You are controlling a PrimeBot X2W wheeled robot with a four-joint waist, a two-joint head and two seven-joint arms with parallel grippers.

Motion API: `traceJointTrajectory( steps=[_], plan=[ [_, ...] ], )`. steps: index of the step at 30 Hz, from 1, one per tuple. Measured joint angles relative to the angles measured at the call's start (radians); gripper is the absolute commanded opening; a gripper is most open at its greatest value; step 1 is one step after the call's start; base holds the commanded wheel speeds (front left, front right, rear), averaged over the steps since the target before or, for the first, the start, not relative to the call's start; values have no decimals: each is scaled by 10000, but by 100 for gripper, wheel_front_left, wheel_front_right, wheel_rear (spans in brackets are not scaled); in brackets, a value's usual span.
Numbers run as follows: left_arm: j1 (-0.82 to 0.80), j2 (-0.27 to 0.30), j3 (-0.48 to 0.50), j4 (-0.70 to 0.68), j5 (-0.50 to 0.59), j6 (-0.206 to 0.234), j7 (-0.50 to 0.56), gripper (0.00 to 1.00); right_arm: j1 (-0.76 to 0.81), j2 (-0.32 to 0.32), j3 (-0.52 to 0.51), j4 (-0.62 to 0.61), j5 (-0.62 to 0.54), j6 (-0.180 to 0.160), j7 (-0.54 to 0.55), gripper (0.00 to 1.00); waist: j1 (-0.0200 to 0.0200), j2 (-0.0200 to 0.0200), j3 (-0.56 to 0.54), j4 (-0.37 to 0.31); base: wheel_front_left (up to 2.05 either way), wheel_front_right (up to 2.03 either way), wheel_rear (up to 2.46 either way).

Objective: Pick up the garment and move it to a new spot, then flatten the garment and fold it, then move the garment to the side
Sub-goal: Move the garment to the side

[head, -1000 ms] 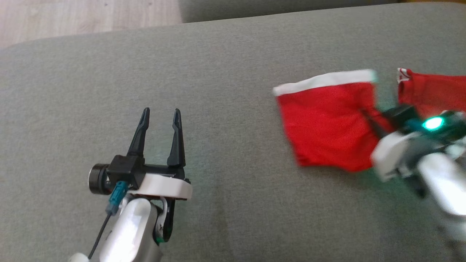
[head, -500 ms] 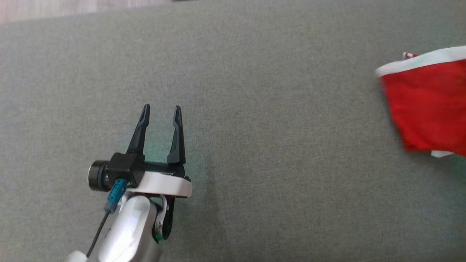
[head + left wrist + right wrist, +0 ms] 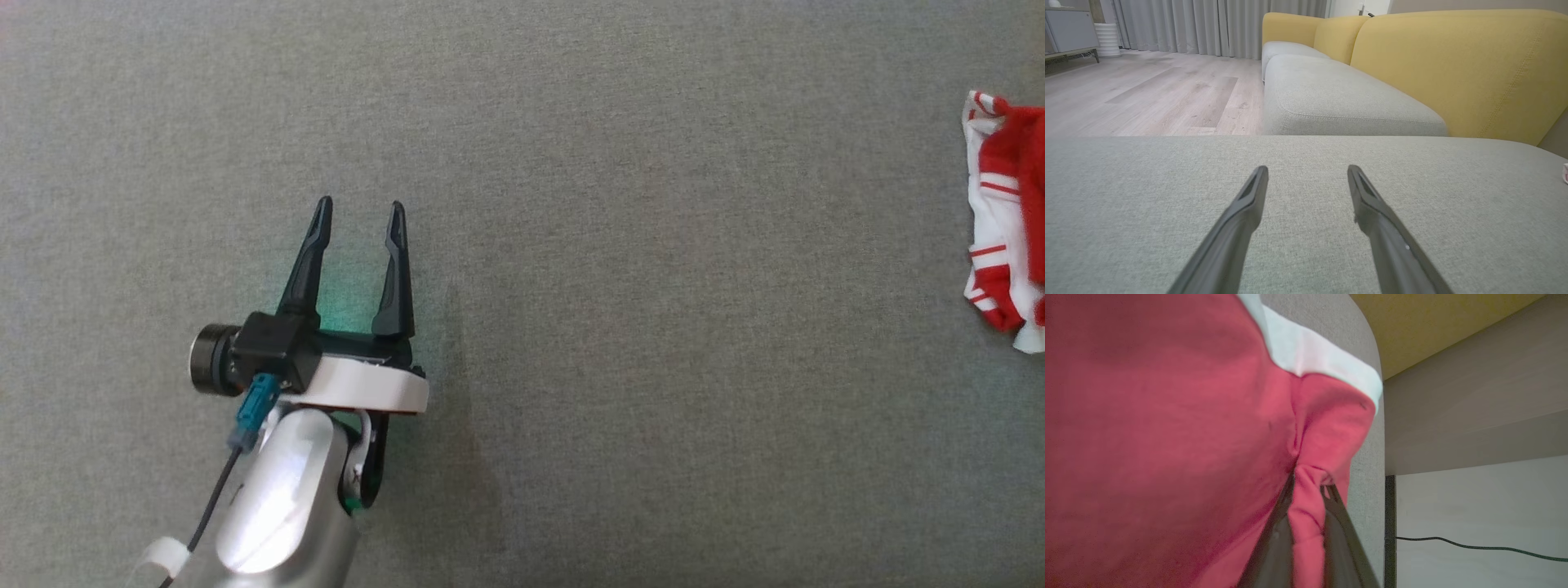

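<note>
The left gripper [image 3: 361, 202] stood at 9 o'clock in the head view above the grey cushion [image 3: 653, 327], jaws fully spread and empty, while the right gripper [image 3: 1310, 484] was pinched tight on a fold of the red garment [image 3: 1167, 416], which spread from its jaws toward 10 o'clock.

A living room — yellow-backed sofa [image 3: 1453, 61], curtains [image 3: 1208, 24], wooden floor [image 3: 1147, 94].

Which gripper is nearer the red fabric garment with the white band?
Right. The right gripper is shut on a pinch of the red fabric garment; the left gripper hangs open over bare grey cushion, well away from it.
</note>
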Motion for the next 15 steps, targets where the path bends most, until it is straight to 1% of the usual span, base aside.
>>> traceJointTrajectory(
  steps=[2, 3, 4, 10, 15],
  plan=[
    [1, 0, 38, 6, 29, -73, 0, 100, 0, 182, -163, 128, -88, 0, -2, 0, 0, 0, -6, 6, 0, 0, 0],
    [1, 0, 59, 10, 63, -79, 0, 100, -2, 270, -274, 167, -146, 0, -2, 36, 0, 0, -22, 4, 0, 0, 0],
    [2, 0, 79, 25, 81, -79, 0, 100, -5, 345, -362, 201, -232, 0, -2, 100, 0, 0, -54, 0, 0, 0, 0],
    [36, 0, 115, 155, 81, -81, 0, 100, -62, 838, -1087, 205, -750, 0, -15, 100, -1, 0, -488, -76, 0, 0, 0],
    [219, -2, 130, 178, 79, -84, 0, 100, -181, 1413, -1588, -483, -1126, 0, -199, 100, -2, 0, -1136, -171, 0, 0, 0]
  ],
)
